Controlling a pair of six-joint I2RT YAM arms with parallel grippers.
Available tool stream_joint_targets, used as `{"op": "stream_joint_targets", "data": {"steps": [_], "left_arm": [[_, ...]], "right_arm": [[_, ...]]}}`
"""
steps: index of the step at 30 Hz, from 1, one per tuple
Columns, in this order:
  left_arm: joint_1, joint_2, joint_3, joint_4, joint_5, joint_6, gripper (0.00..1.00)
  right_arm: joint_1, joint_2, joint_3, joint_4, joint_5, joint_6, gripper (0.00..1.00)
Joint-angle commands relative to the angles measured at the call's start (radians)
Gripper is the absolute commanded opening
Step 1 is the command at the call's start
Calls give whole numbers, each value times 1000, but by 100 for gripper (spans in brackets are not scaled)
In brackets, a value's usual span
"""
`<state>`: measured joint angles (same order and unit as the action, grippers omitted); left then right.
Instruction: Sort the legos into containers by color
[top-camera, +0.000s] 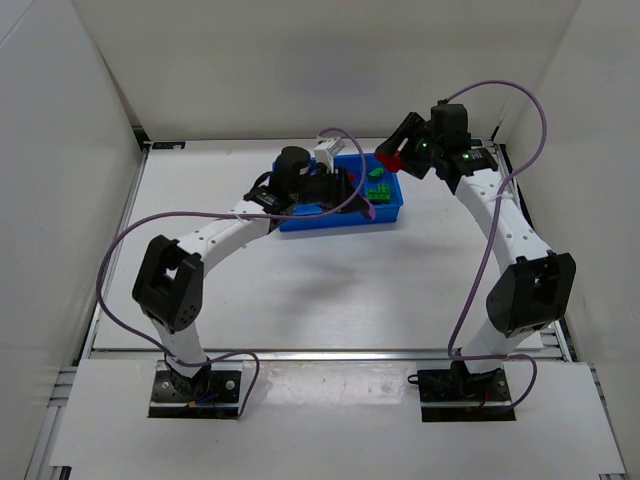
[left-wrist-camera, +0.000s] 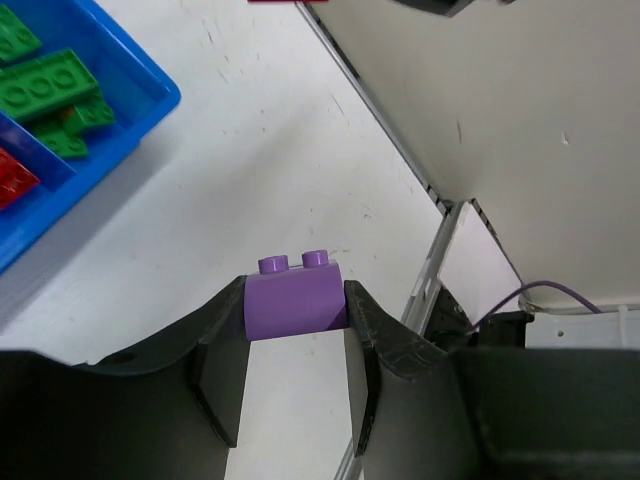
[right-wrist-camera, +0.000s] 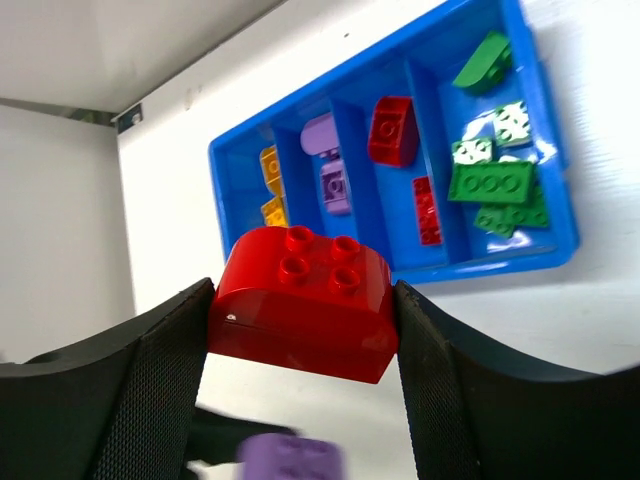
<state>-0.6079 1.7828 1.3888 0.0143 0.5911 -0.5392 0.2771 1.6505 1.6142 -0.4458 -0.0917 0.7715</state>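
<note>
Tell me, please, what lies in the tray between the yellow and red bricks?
Two purple bricks, in their own compartment, with a blue divider on each side; the right wrist view shows it.

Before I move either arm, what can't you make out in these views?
- Top view: the left arm covers the blue tray's left compartments.
- Left wrist view: the picture's edge cuts the tray; only green bricks and part of a red brick show.
- Right wrist view: the purple shape at the bottom edge is too blurred to name.
</note>
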Motion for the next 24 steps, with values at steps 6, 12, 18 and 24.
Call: {"op": "stream_joint_targets", "data": {"steps": [6, 12, 18, 24], "left_arm": [[148, -105, 45, -157, -201, 152, 16], [203, -22, 113, -215, -251, 211, 16], [209, 66, 177, -231, -257, 243, 17], [209, 130, 227, -257, -280, 269, 18]], "right_arm": [[-9, -83, -59, 52, 49, -182, 0], [0, -98, -86, 52, 47, -209, 0], [37, -89, -68, 64, 53, -276, 0], [65, -86, -66, 76, 73, -336, 0]]}}
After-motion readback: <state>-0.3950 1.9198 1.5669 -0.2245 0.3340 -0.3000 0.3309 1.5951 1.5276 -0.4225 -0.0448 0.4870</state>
